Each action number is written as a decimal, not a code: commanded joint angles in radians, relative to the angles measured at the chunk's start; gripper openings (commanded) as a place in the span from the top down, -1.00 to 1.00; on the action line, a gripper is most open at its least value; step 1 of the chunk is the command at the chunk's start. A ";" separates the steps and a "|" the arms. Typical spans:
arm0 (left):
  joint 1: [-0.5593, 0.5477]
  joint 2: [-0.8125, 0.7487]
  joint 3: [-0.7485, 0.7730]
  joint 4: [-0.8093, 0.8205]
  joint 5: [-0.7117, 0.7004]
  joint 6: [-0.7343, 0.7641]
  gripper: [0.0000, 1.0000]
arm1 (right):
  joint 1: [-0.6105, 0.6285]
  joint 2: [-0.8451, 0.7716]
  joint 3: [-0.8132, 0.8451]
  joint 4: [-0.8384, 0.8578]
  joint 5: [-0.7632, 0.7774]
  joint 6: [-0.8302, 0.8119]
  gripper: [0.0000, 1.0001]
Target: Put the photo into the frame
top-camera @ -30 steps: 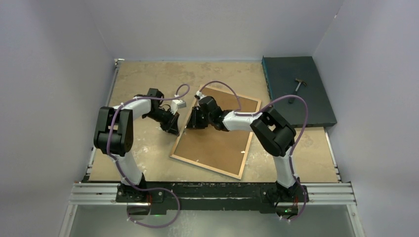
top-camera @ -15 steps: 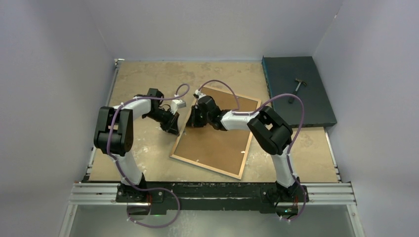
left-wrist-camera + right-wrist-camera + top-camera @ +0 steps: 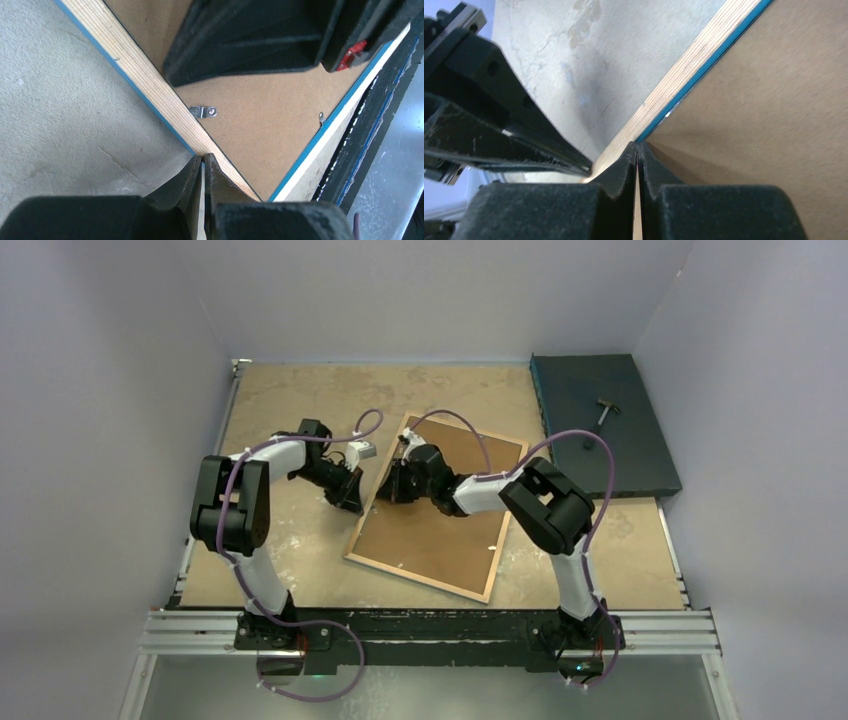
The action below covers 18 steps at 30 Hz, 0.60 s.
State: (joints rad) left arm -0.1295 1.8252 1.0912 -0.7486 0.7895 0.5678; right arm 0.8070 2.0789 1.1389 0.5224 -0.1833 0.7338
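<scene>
left wrist view alone shows a metal clip (image 3: pixel 203 111) on the brown backing board (image 3: pixel 260 120) just inside the frame (image 3: pixel 135 75), which lies back up on the desk (image 3: pixel 290 400). the left end effector (image 3: pixel 202 162) is closed at the frame's left rail. the right end effector (image 3: pixel 637 150) is closed too, tips at that rail's inner edge. desk surface spreads wide left of the frame; a teal slab (image 3: pixel 600 430) lies near its far right corner.

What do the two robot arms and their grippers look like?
The left arm and right arm have white links, black joints and a looping purple cable. The left gripper and right gripper are black with tapered fingers.
</scene>
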 commanded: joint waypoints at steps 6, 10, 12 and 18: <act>-0.027 0.011 -0.004 0.057 0.040 -0.011 0.93 | 0.032 -0.029 -0.116 -0.142 -0.153 -0.002 0.47; -0.028 0.008 -0.004 0.061 0.038 -0.015 0.93 | 0.043 -0.032 -0.121 -0.125 -0.173 -0.002 0.56; -0.027 0.008 -0.005 0.064 0.038 -0.016 0.93 | 0.052 -0.031 -0.114 -0.115 -0.183 -0.011 0.63; -0.032 0.010 -0.010 0.070 0.043 -0.016 0.93 | 0.069 -0.008 -0.031 -0.132 -0.214 -0.082 0.66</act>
State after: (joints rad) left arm -0.1387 1.8252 1.0908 -0.7460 0.7891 0.5583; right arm 0.8303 2.0296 1.0710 0.5289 -0.3241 0.7273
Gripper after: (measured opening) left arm 0.037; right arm 0.165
